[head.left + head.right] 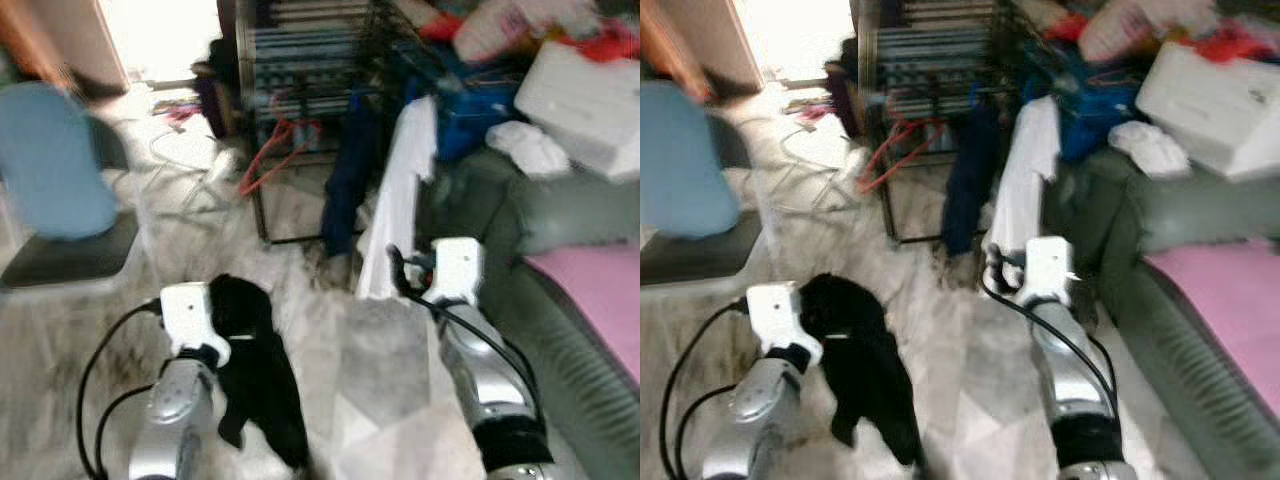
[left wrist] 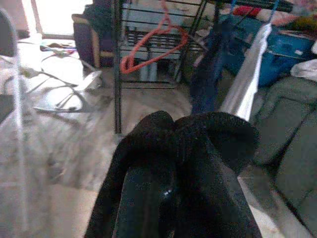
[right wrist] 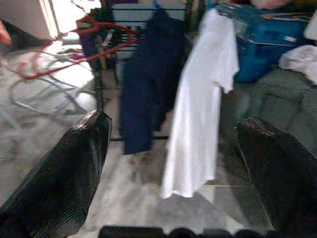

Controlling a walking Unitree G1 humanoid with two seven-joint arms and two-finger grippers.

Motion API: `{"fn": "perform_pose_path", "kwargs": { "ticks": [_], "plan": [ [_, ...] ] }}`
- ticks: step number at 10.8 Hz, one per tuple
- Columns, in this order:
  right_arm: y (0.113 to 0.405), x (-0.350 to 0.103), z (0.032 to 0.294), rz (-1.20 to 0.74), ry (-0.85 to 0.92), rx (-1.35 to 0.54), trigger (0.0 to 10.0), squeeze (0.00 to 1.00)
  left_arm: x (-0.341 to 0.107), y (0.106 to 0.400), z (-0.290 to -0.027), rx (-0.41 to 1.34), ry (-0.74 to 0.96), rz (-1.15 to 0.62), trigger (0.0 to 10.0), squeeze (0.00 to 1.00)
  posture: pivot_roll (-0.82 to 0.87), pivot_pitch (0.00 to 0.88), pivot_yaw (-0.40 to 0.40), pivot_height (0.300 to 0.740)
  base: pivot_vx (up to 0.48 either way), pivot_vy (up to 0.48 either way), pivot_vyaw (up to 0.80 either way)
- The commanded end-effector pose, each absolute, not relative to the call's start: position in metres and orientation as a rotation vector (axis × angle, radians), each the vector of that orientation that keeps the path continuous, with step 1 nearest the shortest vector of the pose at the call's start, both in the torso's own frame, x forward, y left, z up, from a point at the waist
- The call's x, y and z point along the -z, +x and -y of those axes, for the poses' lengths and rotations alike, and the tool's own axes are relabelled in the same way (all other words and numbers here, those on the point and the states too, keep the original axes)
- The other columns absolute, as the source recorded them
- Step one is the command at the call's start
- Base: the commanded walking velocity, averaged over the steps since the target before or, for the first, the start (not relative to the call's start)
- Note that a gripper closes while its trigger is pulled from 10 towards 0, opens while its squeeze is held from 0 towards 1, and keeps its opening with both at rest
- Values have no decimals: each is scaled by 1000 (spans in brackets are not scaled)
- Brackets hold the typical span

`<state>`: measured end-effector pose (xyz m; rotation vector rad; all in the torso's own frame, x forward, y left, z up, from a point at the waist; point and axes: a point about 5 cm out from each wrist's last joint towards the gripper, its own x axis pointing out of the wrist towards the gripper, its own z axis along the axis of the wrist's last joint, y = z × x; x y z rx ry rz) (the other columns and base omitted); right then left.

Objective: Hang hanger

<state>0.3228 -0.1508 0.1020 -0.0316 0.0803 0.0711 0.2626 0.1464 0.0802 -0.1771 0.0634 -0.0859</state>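
Observation:
A red hanger hangs empty on the black metal rack, also the red hanger. On the same rack hang a navy garment and a white shirt. My left gripper is low on the left, shut on a black fuzzy garment that drapes over its fingers and hides them; this black garment covers them in the wrist view too. My right gripper is open and empty, held just short of the white shirt.
A blue chair stands at the left. White cables lie on the marble floor by the rack. A grey-green sofa with a pink cushion, a white box and a blue bin crowd the right.

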Motion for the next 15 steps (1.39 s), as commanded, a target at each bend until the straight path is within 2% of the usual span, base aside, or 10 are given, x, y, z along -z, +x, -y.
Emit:
{"fn": "perform_pose_path", "kwargs": {
  "ticks": [1,6,13,15],
  "plan": [
    [324,-102,159,-82,-38,-47,10000,0,-87,267,-140,113,-176,-37,10000,0,-52,0,31,740,368,307,0],
    [326,-102,158,-76,-35,-45,10000,0,-83,269,-139,115,-177,-61,10000,0,-54,0,36,740,310,362,0],
    [329,-103,158,-70,-42,-46,10000,0,-82,272,-138,111,-165,-60,10000,0,-56,0,34,740,69,418,0],
    [329,-102,157,-71,-41,-48,10000,0,-83,271,-137,124,-173,-46,10000,0,-54,0,32,740,0,0,0]
  ]
}}
